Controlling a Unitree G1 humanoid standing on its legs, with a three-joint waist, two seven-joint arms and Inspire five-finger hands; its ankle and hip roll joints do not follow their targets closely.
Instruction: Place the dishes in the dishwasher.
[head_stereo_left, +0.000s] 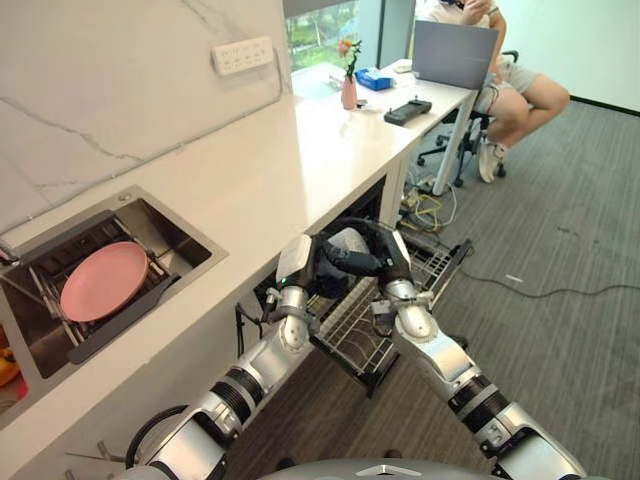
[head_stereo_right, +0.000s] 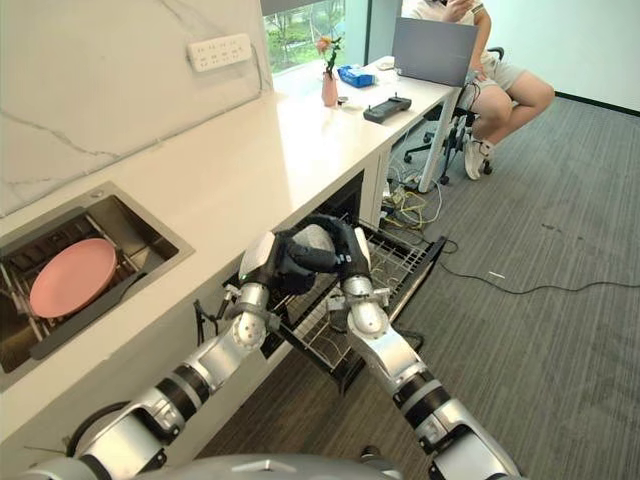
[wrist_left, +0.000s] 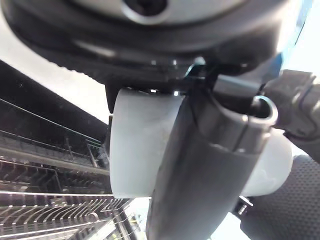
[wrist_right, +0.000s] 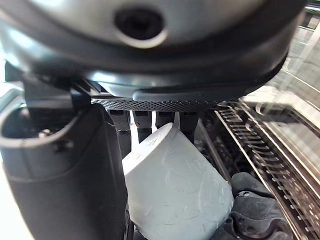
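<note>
A pale grey cup (head_stereo_left: 345, 242) hangs between my two hands above the pulled-out wire dishwasher rack (head_stereo_left: 352, 325) under the counter. My left hand (head_stereo_left: 322, 265) grips it from the counter side, and in the left wrist view its thumb (wrist_left: 200, 175) lies across the cup (wrist_left: 134, 150). My right hand (head_stereo_left: 388, 262) wraps it from the other side, and in the right wrist view its fingers (wrist_right: 150, 122) curl over the cup (wrist_right: 175, 192). A pink plate (head_stereo_left: 103, 281) lies on a rack in the sink (head_stereo_left: 190, 238).
The white counter (head_stereo_left: 330, 130) runs to the far end with a pink vase (head_stereo_left: 348, 92), a blue box (head_stereo_left: 374, 78), a black device (head_stereo_left: 407, 111) and a laptop (head_stereo_left: 455, 52). A person (head_stereo_left: 520, 90) sits there. Cables (head_stereo_left: 520, 285) lie on the carpet.
</note>
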